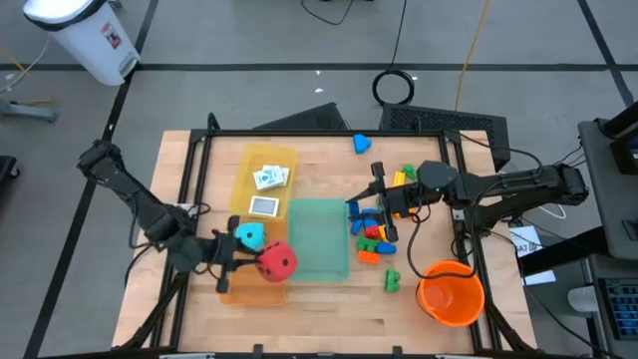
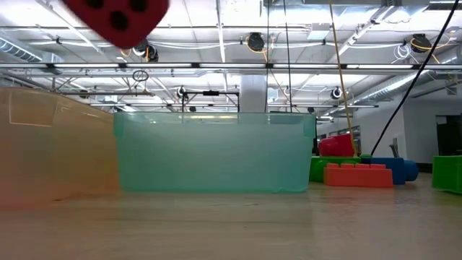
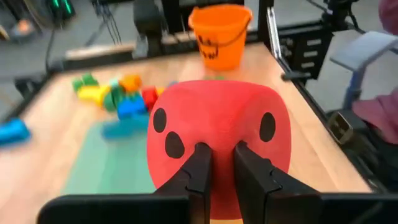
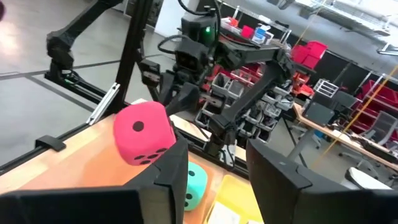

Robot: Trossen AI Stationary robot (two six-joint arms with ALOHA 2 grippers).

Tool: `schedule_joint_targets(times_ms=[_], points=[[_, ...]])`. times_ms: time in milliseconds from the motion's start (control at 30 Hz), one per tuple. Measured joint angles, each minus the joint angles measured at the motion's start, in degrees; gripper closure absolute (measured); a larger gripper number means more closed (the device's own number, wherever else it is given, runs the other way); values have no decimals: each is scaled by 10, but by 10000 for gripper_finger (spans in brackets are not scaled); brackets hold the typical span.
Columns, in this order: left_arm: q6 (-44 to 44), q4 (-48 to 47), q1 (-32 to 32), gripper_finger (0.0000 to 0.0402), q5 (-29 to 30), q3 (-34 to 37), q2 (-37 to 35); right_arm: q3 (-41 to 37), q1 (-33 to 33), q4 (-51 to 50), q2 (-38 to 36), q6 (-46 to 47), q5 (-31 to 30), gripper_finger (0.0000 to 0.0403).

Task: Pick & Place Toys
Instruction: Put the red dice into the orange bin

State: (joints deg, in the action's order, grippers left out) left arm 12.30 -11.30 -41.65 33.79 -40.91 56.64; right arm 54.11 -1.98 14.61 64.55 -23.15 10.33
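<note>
- My left gripper [image 3: 219, 163] has its jaws clenched on the red die [image 1: 276, 260]: soft-looking rounded cube, black dots, lifted off the wooden tabletop [image 1: 329, 319] over the orange tray [image 1: 251, 289].
- Teal die [image 1: 249, 236] sits just beside it, in the same tray.
- My right gripper [image 1: 361, 206] is above the pile of plastic bricks [image 1: 373, 239], right of the translucent teal tray [image 1: 319, 237]. Jaws parted, nothing between them in the wrist view.
- White picture cards [image 1: 268, 178] lie in the yellow tray [image 1: 247, 160].
- Orange bucket [image 1: 451, 293] near the tabletop's front right corner; one green brick [image 1: 392, 280] just beside it.
- Lone blue brick [image 1: 361, 144] at the far edge.
</note>
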Motion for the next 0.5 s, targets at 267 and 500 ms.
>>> schedule_joint_targets(times_ms=[267, 500], points=[[216, -146, -57, 364, -27, 1, 3, 0, 0, -5, 0, 0, 1, 276], [294, -200, -75, 379, -83, 1, 3, 0, -1, -11, 0, 0, 2, 279]])
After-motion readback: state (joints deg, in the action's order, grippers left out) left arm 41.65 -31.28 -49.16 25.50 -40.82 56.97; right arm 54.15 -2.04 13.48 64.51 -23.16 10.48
